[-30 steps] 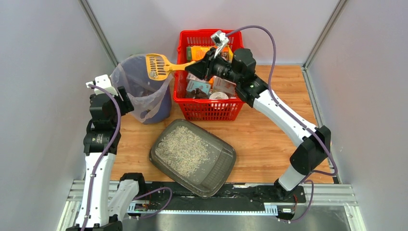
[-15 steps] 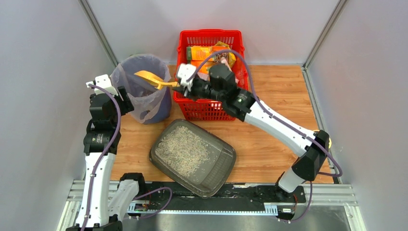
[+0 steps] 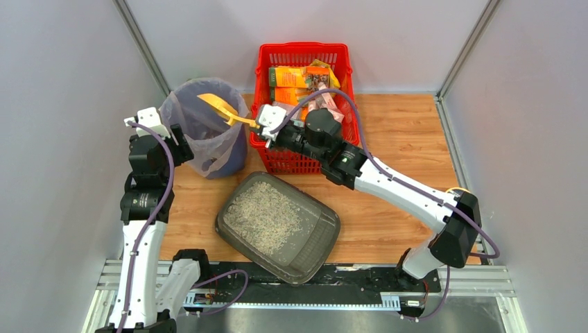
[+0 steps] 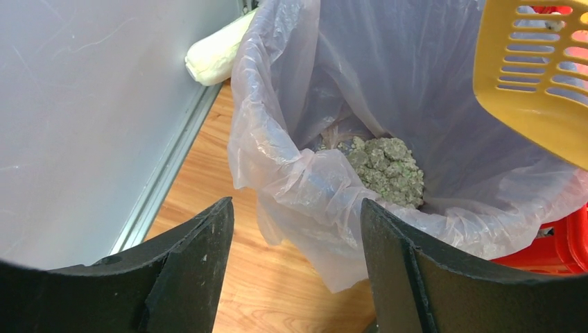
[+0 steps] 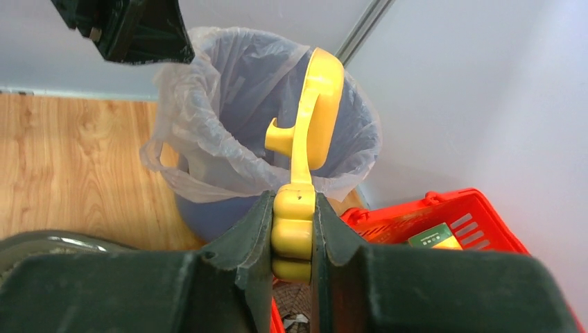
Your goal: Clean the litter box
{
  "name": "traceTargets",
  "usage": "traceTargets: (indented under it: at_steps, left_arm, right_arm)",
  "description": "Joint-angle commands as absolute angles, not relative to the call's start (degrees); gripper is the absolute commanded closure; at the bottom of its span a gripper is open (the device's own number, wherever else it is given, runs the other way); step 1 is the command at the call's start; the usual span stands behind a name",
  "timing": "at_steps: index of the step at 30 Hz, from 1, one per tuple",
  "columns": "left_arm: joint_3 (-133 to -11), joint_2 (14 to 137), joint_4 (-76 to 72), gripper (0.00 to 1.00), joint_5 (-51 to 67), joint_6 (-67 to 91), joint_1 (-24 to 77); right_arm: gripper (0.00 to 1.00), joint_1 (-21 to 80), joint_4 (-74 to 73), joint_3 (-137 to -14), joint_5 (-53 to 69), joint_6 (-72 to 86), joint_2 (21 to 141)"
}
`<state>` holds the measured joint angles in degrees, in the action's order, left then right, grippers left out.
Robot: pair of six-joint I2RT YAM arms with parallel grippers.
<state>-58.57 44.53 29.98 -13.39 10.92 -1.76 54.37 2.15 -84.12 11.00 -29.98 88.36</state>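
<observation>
Top external view: the right gripper (image 3: 262,125) reaches toward the upper middle of the frame. Its jaws are clamped on the very end of the handle of a yellow slotted plastic litter scoop (image 3: 216,106), and the scoop's head hangs over the mouth of a round bluish bin lined with a translucent plastic bag (image 3: 201,132) at upper left. From where I stand the worry is that thin hold: pinched only at the tip, the handle could swivel between the jaws. The right wrist view shows the scoop turned on edge, with its small hook close above the slack bag rim, so a careless pull back could snag the plastic and drag the bin over. Anything clinging to the slots would then drop onto the counter (image 3: 388,208) rather than join the greenish-grey clumps (image 4: 388,166) inside. The left gripper (image 4: 295,263) waits just beside the bin, jaws spread and holding nothing, near enough to be brushed. The shallow dark grey translucent plastic litter box (image 3: 277,225), pale gravel heaped toward its left, sits lower centre, angled on the light wood-grain counter. A red mesh plastic basket (image 3: 303,52) of packets stands at the top. Plain grey walls (image 3: 62,104) close in on both sides, and a white roll (image 4: 218,48) lies in the corner.
</observation>
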Motion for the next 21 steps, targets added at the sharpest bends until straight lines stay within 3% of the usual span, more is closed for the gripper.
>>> traceTargets:
  at_steps: [1, 7, 16, 21]
  left_arm:
    - [-58.10, 43.51, 26.98, 0.25, -12.22, 8.97, -2.11]
    - [-57.39, 42.28, 25.32, 0.23, -11.52, 7.29, -2.11]
    - [-57.92, 38.50, 21.44, 0.23, -6.08, 7.72, -2.11]
    - [-61.08, 39.72, 22.68, 0.23, 14.64, 15.10, -2.20]
  right_arm:
    - [1.00, 52.39, 13.08, -82.18, 10.28, -16.58, 84.21]
    - [1.00, 49.05, 18.02, -76.82, 15.64, 1.82, 75.68]
    - [1.00, 40.88, 10.29, -71.03, 16.34, 22.31, 66.54]
    - [1.00, 36.75, 11.42, -63.47, 21.44, 32.15, 59.17]
